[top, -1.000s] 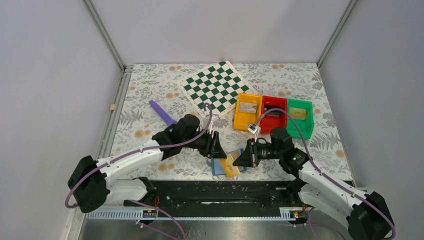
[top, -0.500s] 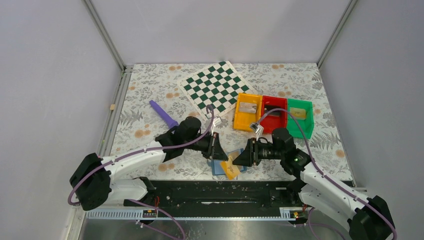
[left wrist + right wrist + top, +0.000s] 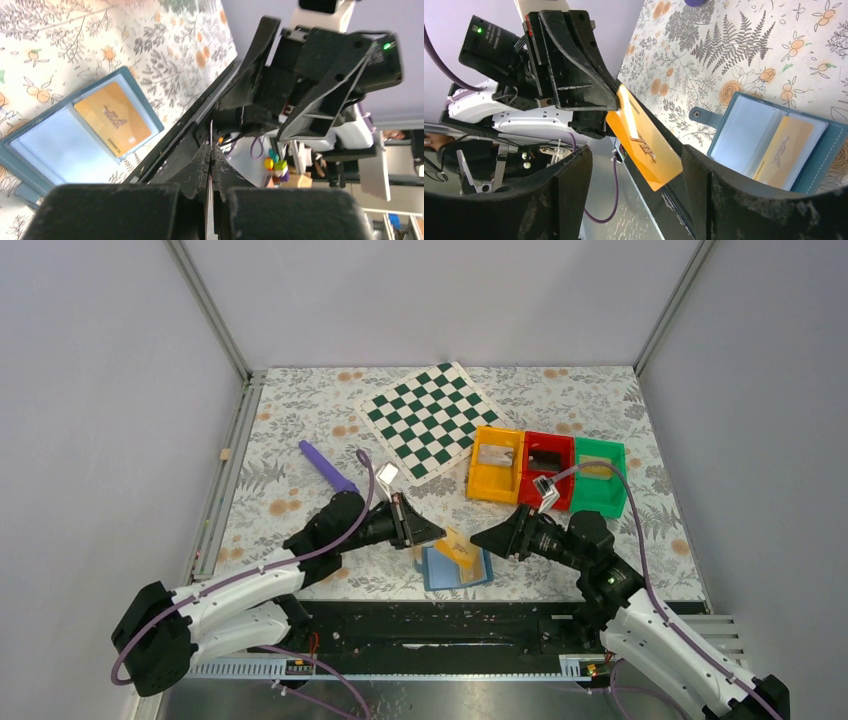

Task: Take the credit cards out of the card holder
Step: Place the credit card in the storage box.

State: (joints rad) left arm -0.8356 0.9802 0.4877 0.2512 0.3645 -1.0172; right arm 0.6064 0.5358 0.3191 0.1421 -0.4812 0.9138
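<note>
Left end effector pinches a thin, glossy, gold rectangular credit card

Beyond the base rail my arms are white shells with black joints. A purple cable trails along each one.

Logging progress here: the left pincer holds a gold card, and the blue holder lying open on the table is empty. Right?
Not quite: the left pincer does hold a gold card, but the open blue holder is not empty. The right wrist view shows a second gold card tucked in it.
</note>
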